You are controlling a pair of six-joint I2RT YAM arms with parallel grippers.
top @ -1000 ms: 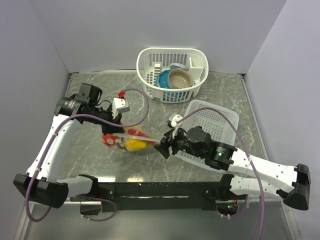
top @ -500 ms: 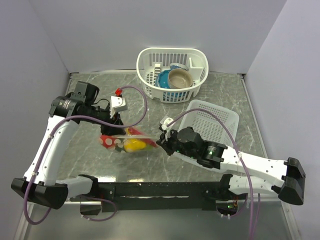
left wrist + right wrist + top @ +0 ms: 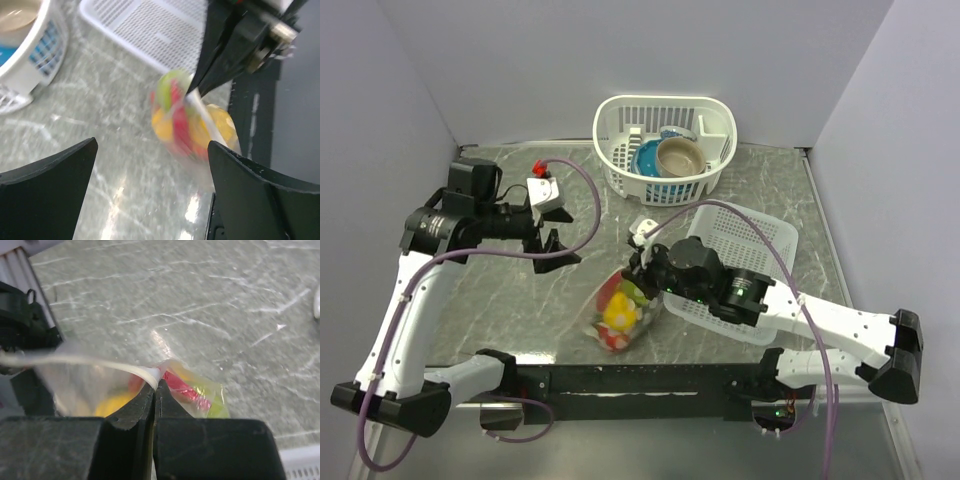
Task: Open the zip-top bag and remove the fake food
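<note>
The zip-top bag (image 3: pixel 617 313) hangs from my right gripper (image 3: pixel 638 268), which is shut on a corner of the bag's white zip strip (image 3: pixel 150 373). The fake food (image 3: pixel 616 310), red, yellow and lime green pieces, sits inside the bag (image 3: pixel 192 389). My left gripper (image 3: pixel 550 250) is open with nothing in it, up and to the left of the bag and apart from it. The left wrist view shows the bag (image 3: pixel 192 122) blurred beyond the wide-open fingers (image 3: pixel 47 197), with the right gripper's black jaws pinching its top.
A round white lattice basket (image 3: pixel 665 101) at the back holds a blue and a tan bowl. A flat white lattice basket (image 3: pixel 752 243) lies at the right, partly under my right arm. The black base rail (image 3: pixel 640 380) runs along the near edge.
My left gripper opened, let go of the bag and drew back to the upper left. My right gripper shut on the zip strip and held the bag, hardly moving.
</note>
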